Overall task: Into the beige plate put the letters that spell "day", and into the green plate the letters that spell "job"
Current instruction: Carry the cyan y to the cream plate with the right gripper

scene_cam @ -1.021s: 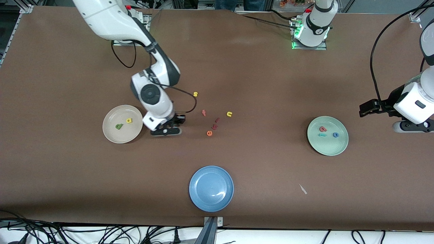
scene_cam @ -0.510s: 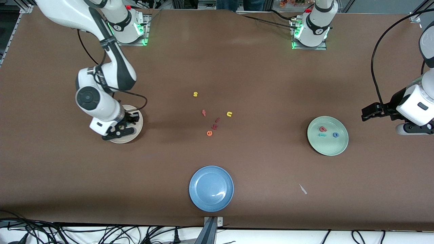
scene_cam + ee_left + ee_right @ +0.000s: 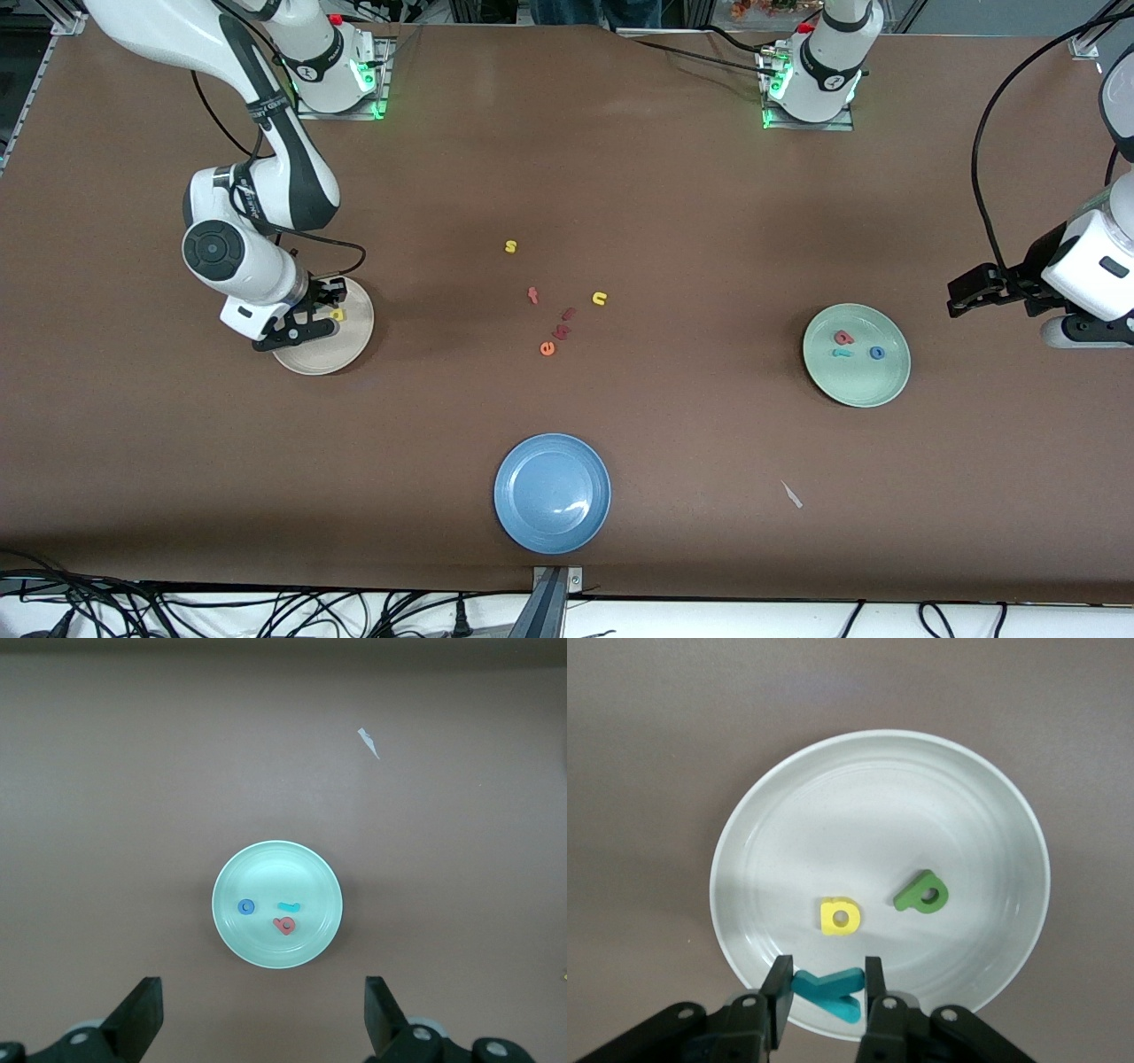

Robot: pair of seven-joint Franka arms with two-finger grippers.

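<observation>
Right wrist view shows the right claw [image 3: 824,992] pinching the teal y [image 3: 829,989] over the beige plate's [image 3: 992,828] rim, near a [image 3: 839,916] and d [image 3: 921,894]. Released here, y would drop onto the plate. Left claw [image 3: 261,1028] waits, spread wide, above the green plate [image 3: 266,864] holding j, o, b.

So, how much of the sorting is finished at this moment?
Done: the green plate holds the j, o and b. The beige plate holds the d and a. In hand: the right claw, over the beige plate, grips the y. Left: release it. The left claw waits open.
</observation>
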